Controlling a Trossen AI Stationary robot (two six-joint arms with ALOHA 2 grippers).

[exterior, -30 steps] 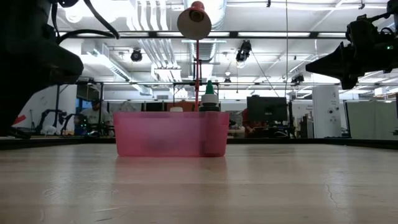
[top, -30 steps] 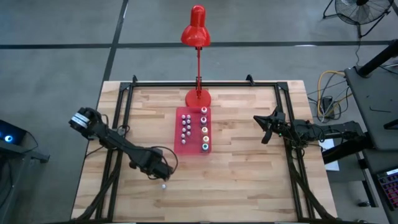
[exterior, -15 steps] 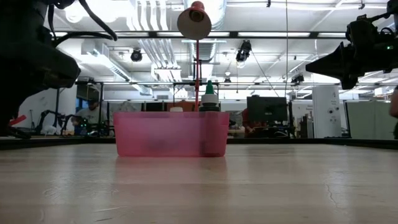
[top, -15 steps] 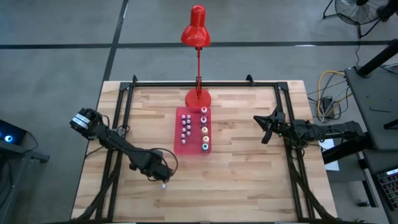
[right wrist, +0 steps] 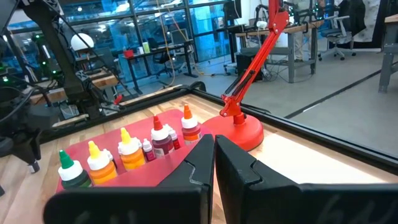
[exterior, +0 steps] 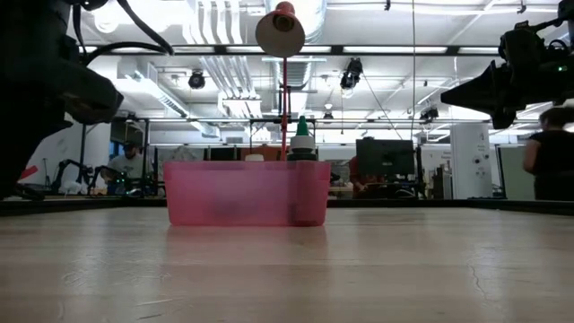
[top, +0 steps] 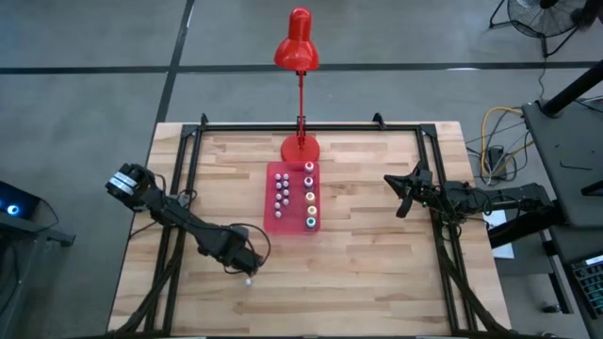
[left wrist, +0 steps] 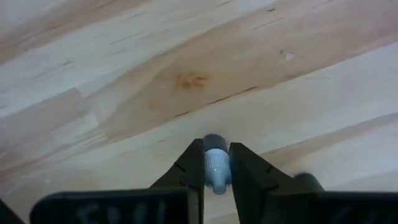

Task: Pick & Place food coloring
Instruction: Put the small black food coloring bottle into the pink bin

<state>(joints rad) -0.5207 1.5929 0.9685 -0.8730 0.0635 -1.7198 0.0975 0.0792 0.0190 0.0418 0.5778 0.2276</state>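
A tiny whitish-capped food coloring bottle (left wrist: 216, 168) sits between the fingers of my left gripper (left wrist: 216, 163). In the high view this gripper (top: 246, 271) is near the table's front left, with the bottle (top: 248, 280) showing as a white dot at its tip. The other bottles stand in the red tray (top: 275, 222): larger ones with coloured caps (right wrist: 130, 151) in one row, small ones (top: 283, 196) beside them. My right gripper (right wrist: 214, 158) is shut on nothing and hovers right of the tray (top: 399, 194). My left gripper pinches the small bottle by its ribbed whitish cap (left wrist: 216, 160) between its two fingers. The fingers point almost straight down. I cannot tell whether the bottle is lifted clear or rests on the wood.
A red desk lamp stands with its base (top: 300, 148) just beyond the tray's far end, its head (top: 297, 47) past the table's far edge. A black frame (top: 311, 126) runs round the table. Bare wood lies in front of the tray (top: 349, 273). A person (exterior: 549, 157) stands in the room behind.
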